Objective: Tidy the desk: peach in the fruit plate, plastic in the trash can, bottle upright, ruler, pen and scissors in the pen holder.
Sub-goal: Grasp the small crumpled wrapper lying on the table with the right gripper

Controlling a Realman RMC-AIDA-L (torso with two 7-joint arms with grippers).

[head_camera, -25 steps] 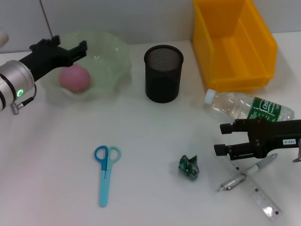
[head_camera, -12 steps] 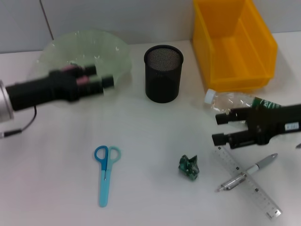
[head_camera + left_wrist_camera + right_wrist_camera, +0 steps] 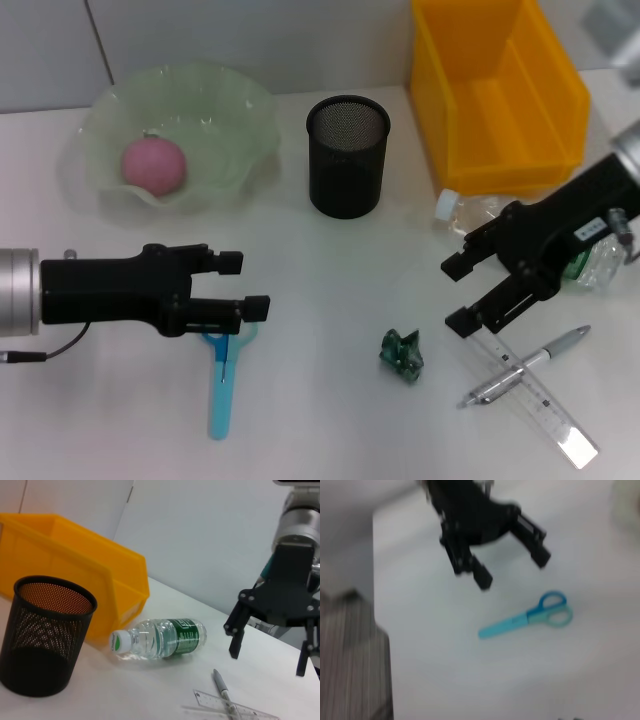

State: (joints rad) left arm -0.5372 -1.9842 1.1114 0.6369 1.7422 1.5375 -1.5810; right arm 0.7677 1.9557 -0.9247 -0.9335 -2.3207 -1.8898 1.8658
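Pink, round peach (image 3: 155,166) sits inside the pale green wavy-rimmed fruit plate (image 3: 245,120) near the counter's far left corner. Beside it, mid-far edge, stands the black mesh pen holder (image 3: 346,155); the yellow plastic bin (image 3: 490,90) fills the far right corner. Left gripper (image 3: 247,285) hovers over the blue scissors (image 3: 222,385) toward the near edge, fingers spread, holding nothing. Right gripper (image 3: 457,293) hangs with fingers apart, empty, by the clear plastic bottle (image 3: 160,638) lying on its side near the right edge. A crumpled green plastic scrap (image 3: 402,355), silver pen (image 3: 525,366) and clear ruler (image 3: 545,412) lie toward the near right corner, the pen crossing the ruler.
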